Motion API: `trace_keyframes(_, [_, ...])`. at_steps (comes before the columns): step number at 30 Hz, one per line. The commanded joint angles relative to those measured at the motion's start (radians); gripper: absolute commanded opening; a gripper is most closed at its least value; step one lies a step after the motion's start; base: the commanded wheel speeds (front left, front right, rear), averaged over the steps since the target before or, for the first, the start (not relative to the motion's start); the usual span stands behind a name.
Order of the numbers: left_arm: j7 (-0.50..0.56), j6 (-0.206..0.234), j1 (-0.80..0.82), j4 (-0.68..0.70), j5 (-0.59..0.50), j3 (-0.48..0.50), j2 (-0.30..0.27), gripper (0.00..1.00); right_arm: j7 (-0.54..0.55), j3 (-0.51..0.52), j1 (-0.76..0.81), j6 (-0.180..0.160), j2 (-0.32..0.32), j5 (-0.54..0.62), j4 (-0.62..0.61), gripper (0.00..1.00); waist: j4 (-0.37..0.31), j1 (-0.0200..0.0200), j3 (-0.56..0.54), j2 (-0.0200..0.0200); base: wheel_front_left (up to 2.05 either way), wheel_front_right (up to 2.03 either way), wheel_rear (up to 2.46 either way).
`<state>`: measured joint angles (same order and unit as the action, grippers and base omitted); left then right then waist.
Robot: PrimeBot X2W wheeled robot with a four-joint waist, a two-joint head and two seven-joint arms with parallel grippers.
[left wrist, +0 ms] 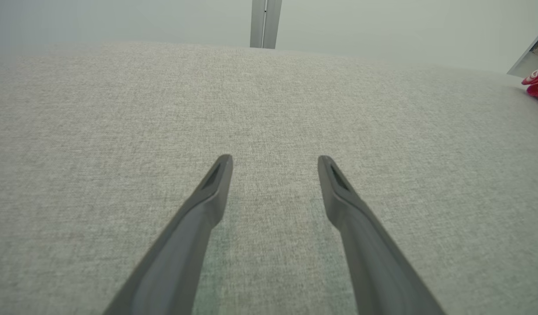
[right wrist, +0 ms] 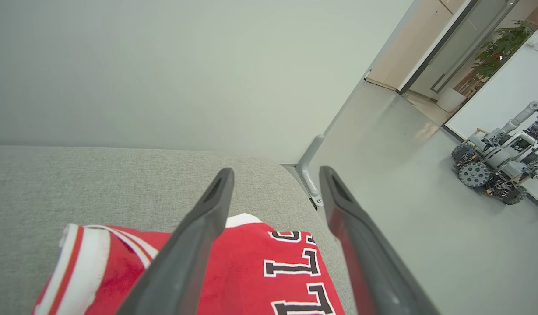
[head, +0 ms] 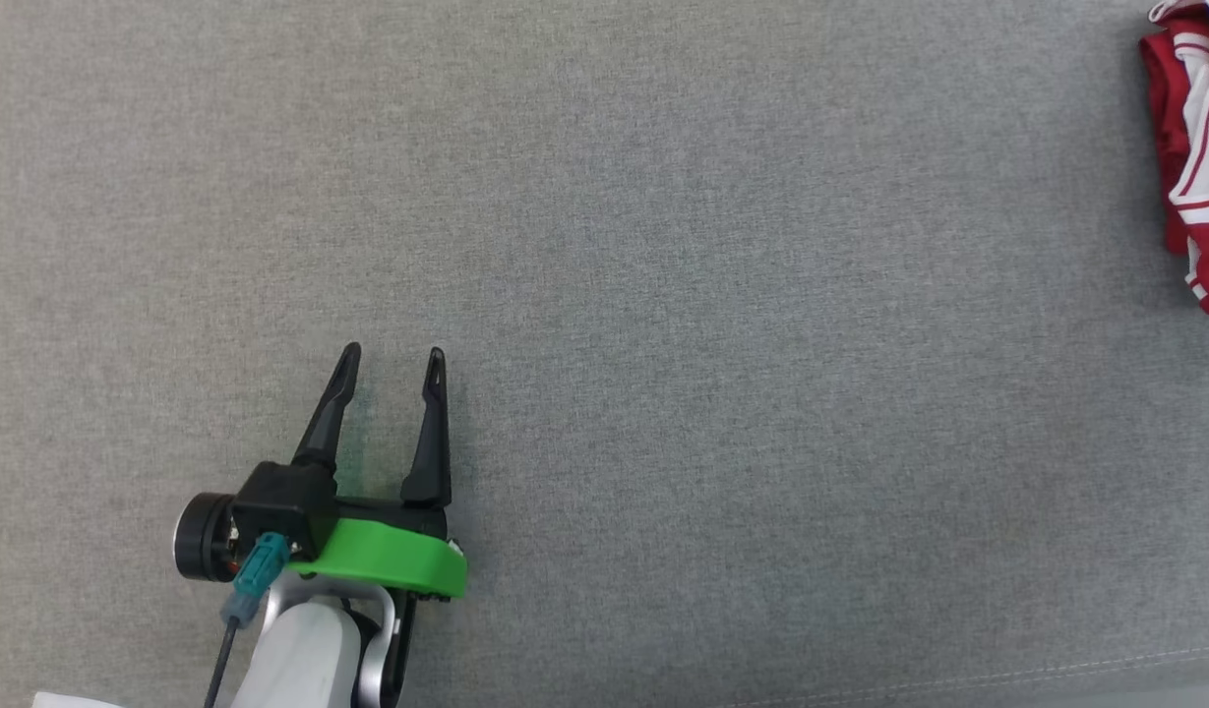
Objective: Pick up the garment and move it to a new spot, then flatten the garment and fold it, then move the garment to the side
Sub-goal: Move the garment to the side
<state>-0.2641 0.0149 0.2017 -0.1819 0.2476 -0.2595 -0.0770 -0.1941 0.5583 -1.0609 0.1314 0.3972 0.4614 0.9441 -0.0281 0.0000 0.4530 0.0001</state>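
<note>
Head view shows left gripper [head: 393, 350] spread over grey cushion [head: 712, 295]; right wrist view shows right gripper [right wrist: 275, 171] spread above garment [head: 1173, 147] by edge.

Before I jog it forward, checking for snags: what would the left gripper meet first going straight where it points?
Nothing as far as the pictures show: ahead of the left gripper lies bare grey surface; the red garment sits well off to its right.

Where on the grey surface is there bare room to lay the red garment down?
The wide grey surface between the open left gripper and the garment is bare, as is the strip beyond that gripper. Crowded: the far right edge, where the bunched garment lies under the open right gripper.
</note>
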Motion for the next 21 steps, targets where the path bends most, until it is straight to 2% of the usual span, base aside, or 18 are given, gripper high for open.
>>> trace_keyframes(1, [0.0,0.004,0.016,0.004,0.008,0.009,-0.008,1.0,-0.019,-0.012,-0.014,-0.002,-0.008,-0.01,0.012,1.0,-0.015,0.0,-0.035,-0.0001,0.0,0.0,0.0])
trace_keyframes(9, [0.0,0.01,-0.003,0.006,0.04,0.06,-0.007,1.0,-0.07,-0.125,0.044,-0.002,-0.1,-0.107,0.016,1.0,-0.038,0.0,-0.167,-0.0001,0.0,0.0,0.0])
trace_keyframes(13, [0.0,0.023,-0.025,-0.004,0.059,0.098,-0.001,1.0,-0.071,-0.216,0.121,-0.002,-0.156,-0.196,-0.068,1.0,-0.041,0.0,-0.236,-0.0001,0.0,0.0,0.0])
trace_keyframes(21, [0.0,0.03,-0.087,-0.033,0.099,0.158,0.012,1.0,-0.071,-0.403,0.392,-0.002,-0.244,-0.399,-0.294,1.0,-0.02,0.0,-0.359,-0.0001,0.0,0.0,0.0])
